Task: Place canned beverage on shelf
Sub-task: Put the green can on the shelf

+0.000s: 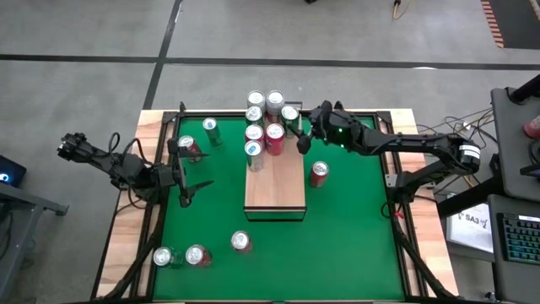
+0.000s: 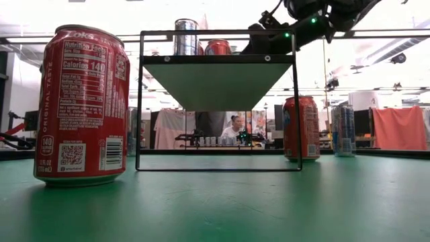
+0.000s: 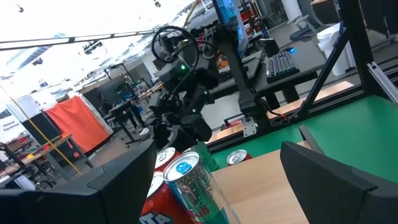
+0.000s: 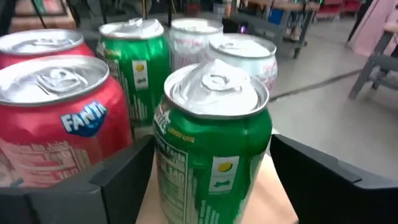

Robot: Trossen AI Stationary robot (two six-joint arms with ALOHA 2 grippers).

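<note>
The shelf, a pale wooden board on a low dark frame, stands mid-table. Several cans stand upright on its far end. One of them is a green canned beverage, seen from above at the far right of the group. My right gripper is open, with one finger on each side of this can. Bare wood shows between the can and each finger. My right gripper reaches in from the table's right. My left gripper hangs open over the table's left part, pointing toward the shelf.
Loose cans are on the green table: a red one right of the shelf, a green one and a red one at the far left, and three near the front left. A red can stands close to the low camera.
</note>
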